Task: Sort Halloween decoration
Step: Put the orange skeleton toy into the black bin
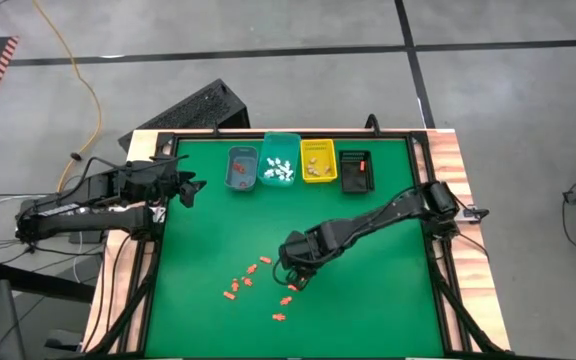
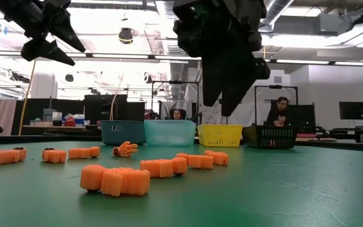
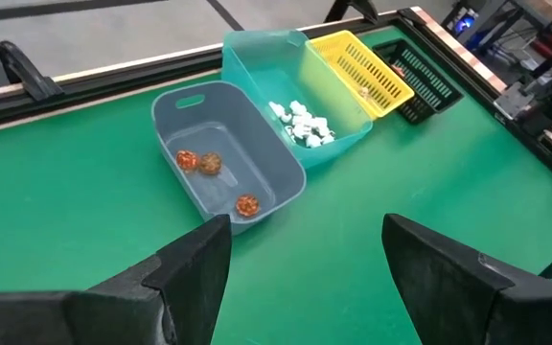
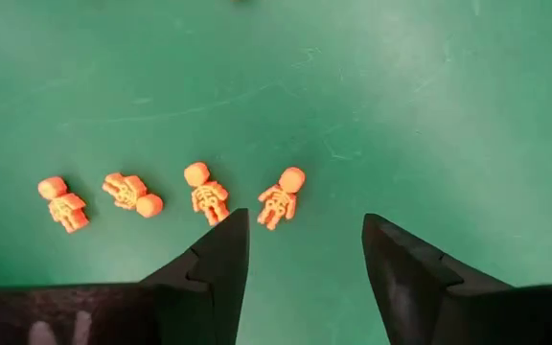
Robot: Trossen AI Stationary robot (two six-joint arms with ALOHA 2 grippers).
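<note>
Here: right gripper fingers spread, empty; orange skeleton just beyond left fingertip.

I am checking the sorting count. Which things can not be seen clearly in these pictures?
- Black bin: the high view shows one orange speck in it, too small to identify; in the low view its mesh wall hides the contents.
- Yellow bin: its pieces are too small to name in the high view.
- Orange skeletons: the right gripper may cover some from above, so no sure count.
</note>
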